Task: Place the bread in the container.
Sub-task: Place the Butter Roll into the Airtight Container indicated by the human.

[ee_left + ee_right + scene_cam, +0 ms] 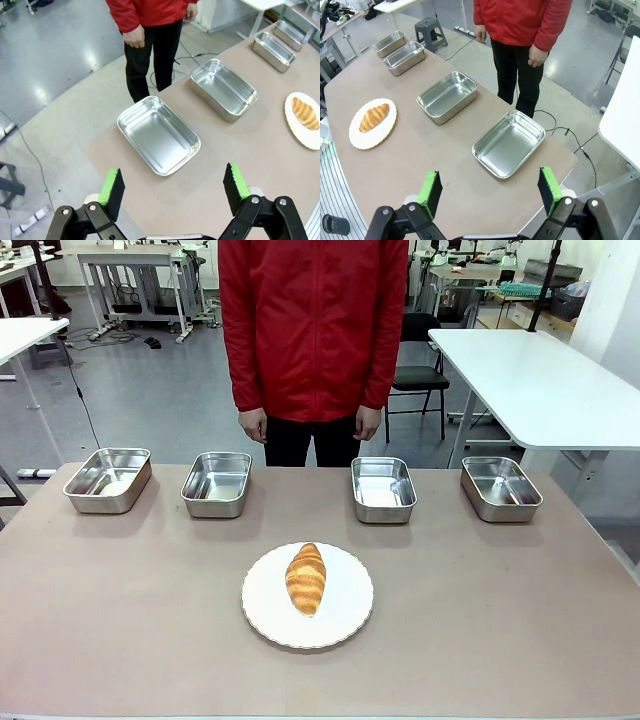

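The task is at its start, with the pick not yet made: the golden-brown, ridged croissant (306, 579) lies lengthwise in the middle of a round white plate (350, 625), near the centre of the table, and no gripper touches it. The left gripper (173, 186) and the right gripper (489, 189) each hang high over their own end of the table, jaws spread wide with nothing between the green pads. Beyond the plate, four shallow rectangular stainless-steel pans (214, 508) stand in a row along the far edge, well apart. Nothing marks which one is meant. They look empty, though glare on their floors makes that uncertain. The next move probably calls for one arm to come down over the plate, set its jaws across the croissant's narrow width and close gently on the flaky crust. The matte taupe tabletop (520, 620) is plain and flat. A person in a red jacket (312, 330) stands at the far side, hands hanging down. Behind are a glossy grey floor, white work tables (540, 380) and a black chair (418, 365).
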### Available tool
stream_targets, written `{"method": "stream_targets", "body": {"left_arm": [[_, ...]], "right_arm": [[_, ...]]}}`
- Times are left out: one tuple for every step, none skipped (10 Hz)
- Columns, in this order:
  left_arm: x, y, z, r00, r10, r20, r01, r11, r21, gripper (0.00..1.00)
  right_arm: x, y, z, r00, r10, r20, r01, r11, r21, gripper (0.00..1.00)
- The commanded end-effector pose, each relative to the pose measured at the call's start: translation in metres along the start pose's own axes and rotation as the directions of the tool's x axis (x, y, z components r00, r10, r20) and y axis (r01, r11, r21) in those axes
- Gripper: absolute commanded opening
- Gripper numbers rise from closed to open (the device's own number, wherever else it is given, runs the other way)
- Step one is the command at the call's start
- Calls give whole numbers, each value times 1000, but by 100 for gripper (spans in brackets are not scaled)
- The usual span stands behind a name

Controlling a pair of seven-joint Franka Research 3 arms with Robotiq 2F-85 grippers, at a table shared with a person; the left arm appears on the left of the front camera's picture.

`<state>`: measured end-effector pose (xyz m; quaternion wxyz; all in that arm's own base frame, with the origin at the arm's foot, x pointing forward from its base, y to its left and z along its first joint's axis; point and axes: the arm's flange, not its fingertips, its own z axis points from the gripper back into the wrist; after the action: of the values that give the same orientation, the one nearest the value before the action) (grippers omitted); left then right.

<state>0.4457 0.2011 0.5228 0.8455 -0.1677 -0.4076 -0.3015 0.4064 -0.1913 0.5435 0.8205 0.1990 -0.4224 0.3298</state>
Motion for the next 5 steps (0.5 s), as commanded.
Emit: {"method": "stream_targets", "body": {"left_arm": [[1, -1, 0, 1000, 9, 20, -9, 1000, -5, 100], [1, -1, 0, 1000, 9, 20, -9, 1000, -5, 100], [1, -1, 0, 1000, 9, 20, -9, 1000, -5, 100], [1, -1, 0, 1000, 9, 20, -9, 1000, -5, 100], [1, -1, 0, 1000, 9, 20, -9, 1000, -5, 100]], "right_arm": [[1, 0, 0, 1000, 2, 6, -2, 1000, 3, 100], [1, 0, 0, 1000, 2, 6, -2, 1000, 3, 100], [1, 0, 0, 1000, 2, 6, -2, 1000, 3, 100], [1, 0, 0, 1000, 2, 6, -2, 1000, 3, 100], [1, 0, 0, 1000, 2, 6, -2, 1000, 3, 100]]}}
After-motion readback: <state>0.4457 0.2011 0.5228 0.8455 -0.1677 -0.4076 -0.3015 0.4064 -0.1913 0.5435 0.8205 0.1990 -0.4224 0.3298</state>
